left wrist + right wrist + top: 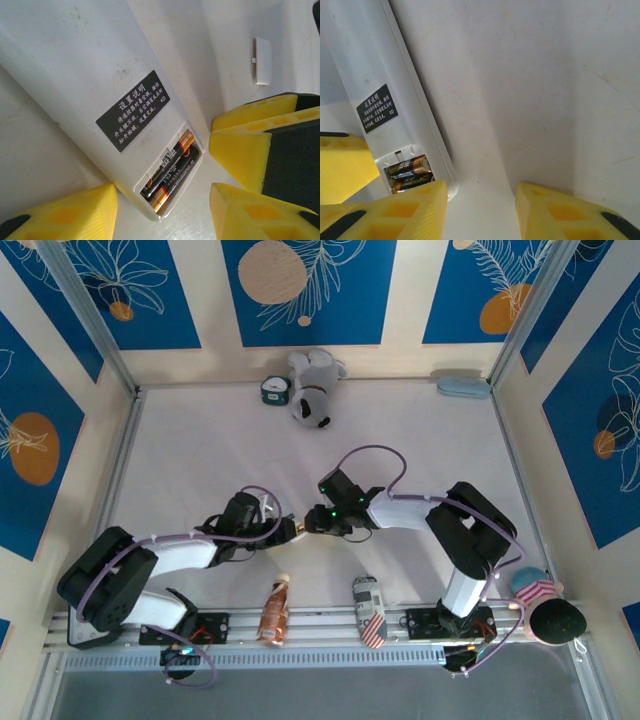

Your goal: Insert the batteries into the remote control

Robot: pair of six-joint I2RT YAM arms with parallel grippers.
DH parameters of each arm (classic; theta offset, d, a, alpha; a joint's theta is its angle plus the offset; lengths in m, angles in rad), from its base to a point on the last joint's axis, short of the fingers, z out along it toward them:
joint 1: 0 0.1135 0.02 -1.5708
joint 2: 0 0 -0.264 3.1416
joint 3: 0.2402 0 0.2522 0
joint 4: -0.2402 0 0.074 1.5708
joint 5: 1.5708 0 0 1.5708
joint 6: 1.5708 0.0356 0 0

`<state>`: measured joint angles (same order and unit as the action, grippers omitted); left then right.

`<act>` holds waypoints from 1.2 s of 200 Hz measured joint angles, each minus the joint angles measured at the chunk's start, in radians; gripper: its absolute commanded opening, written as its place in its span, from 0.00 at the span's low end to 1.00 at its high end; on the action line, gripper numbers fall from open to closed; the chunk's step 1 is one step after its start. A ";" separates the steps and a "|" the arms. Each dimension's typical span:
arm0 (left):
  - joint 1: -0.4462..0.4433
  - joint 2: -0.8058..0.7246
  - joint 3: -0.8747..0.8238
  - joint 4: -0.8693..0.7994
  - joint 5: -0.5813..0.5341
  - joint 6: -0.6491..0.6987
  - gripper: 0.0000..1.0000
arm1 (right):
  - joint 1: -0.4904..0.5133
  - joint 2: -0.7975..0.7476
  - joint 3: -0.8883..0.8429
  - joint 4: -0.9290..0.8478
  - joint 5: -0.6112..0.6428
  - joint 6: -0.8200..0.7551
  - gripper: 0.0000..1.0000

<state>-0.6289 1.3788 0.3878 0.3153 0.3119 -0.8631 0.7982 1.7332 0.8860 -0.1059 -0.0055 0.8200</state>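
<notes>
While both batteries (170, 170) lie in the open bay of the remote control (75, 75), the left pincer (164, 189) straddles that end, fingers (65, 210) apart. The right pincer (480, 185) gapes alongside.

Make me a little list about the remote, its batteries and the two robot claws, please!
remote control: label side showing, battery end uncovered
batteries: two, side by side inside the remote control
cover: off, lying on the table apart from the remote control
left claw: straddles the remote control's battery end; grip unclear
right claw: open, next to the batteries
</notes>
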 measured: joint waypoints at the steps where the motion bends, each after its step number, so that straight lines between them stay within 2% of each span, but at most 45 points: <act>1: 0.000 0.000 0.000 0.000 0.000 0.000 0.51 | 0.000 0.001 0.001 -0.001 0.000 0.000 0.42; 194: 0.000 0.005 -0.004 0.014 -0.004 0.000 0.47 | 0.008 0.014 0.037 0.035 -0.037 0.000 0.41; 240: 0.000 0.005 -0.005 0.018 -0.007 0.000 0.47 | 0.008 0.071 0.059 0.039 -0.051 -0.008 0.34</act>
<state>-0.6289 1.3842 0.3832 0.3328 0.3046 -0.8631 0.8059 1.8038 0.9447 -0.0669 -0.0570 0.8124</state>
